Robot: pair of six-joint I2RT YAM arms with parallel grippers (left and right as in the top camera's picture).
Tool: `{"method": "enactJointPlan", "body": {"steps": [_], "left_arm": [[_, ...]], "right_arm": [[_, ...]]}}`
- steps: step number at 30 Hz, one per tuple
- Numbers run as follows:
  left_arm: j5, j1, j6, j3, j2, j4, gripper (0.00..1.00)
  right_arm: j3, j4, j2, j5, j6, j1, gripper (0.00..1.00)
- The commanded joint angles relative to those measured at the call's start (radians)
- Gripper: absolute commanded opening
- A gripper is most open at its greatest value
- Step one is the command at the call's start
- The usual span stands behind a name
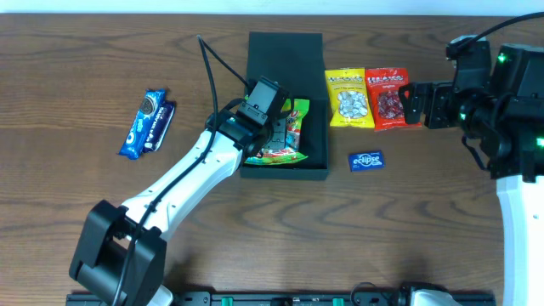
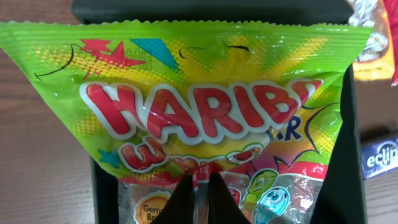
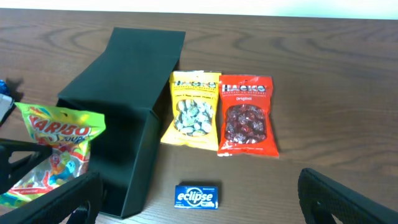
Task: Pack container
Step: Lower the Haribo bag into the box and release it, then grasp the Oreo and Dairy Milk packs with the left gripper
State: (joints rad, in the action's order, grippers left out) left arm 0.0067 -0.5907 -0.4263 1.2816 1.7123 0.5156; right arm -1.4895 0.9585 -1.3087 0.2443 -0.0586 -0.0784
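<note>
The container (image 1: 285, 172) stands near the middle of the table (image 1: 76, 51), a dark square box; its lid flap is folded open and lies flat on the far side, and the opening faces up. The left gripper (image 2: 199, 184) is over the left half of this opening; its 2 fingers (image 2: 181, 205) are pressed together on the middle of a green Haribo bag (image 2: 186, 112), so the claw pinches the bag. In the overhead view the bag covers the left and middle part of the box inside; in the right wrist view it stands up higher than the box wall; I cannot tell if it touches the bottom.

The right gripper (image 1: 408, 105) is at the right side of the table, well apart from the container; its claw is spread wide with nothing between the fingers (image 3: 62, 199), and it points to the snacks beside the box. Just to the right of the container lie 2 packets side by side and touching, a yellow packet (image 1: 349, 99) and a red packet (image 1: 387, 99); nearer to the front edge lies a small blue Eclipse pack (image 1: 366, 160). Far to the left of the box lie 2 Oreo packs (image 1: 146, 123), one against the other.
</note>
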Motion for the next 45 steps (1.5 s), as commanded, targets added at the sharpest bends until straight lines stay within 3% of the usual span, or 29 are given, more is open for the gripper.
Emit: {"method": "enactJointPlan", "body": {"steps": [1,4,5,6,7,17,26,33,41,45], "left_arm": [[-0.028,0.002,-0.019,0.021,-0.011,-0.032,0.06],[-0.047,0.002,-0.001,0.021,-0.011,-0.051,0.09],[-0.047,0.002,0.009,0.021,-0.011,-0.054,0.44],[-0.047,0.002,0.018,0.021,-0.011,-0.056,0.85],[-0.042,0.002,0.025,0.021,-0.011,-0.057,0.98],[-0.093,0.005,0.147,0.025,-0.103,-0.107,0.95],[-0.081,0.162,0.185,0.025,-0.130,-0.192,0.95],[-0.080,0.275,0.365,0.025,-0.130,-0.202,0.95],[-0.076,0.402,0.372,0.023,-0.110,-0.090,0.95],[-0.051,0.472,0.488,0.022,-0.050,-0.087,0.95]], "right_arm": [[-0.015,0.003,0.002,0.007,0.013,-0.015,0.99],[-0.015,0.003,0.002,0.007,0.013,-0.015,0.99],[-0.015,0.003,0.002,0.007,0.013,-0.015,0.99],[-0.015,0.003,0.002,0.007,0.013,-0.015,0.99],[-0.015,0.002,0.002,0.007,0.013,-0.015,0.99],[-0.015,0.002,-0.001,-0.011,0.013,-0.015,0.99],[-0.001,-0.009,-0.120,-0.020,0.008,-0.014,0.99],[-0.001,-0.181,-0.288,-0.019,0.008,-0.008,0.99],[-0.001,-0.335,-0.428,0.023,-0.003,0.034,0.99],[-0.001,-0.343,-0.449,0.023,-0.018,0.043,0.99]]}}
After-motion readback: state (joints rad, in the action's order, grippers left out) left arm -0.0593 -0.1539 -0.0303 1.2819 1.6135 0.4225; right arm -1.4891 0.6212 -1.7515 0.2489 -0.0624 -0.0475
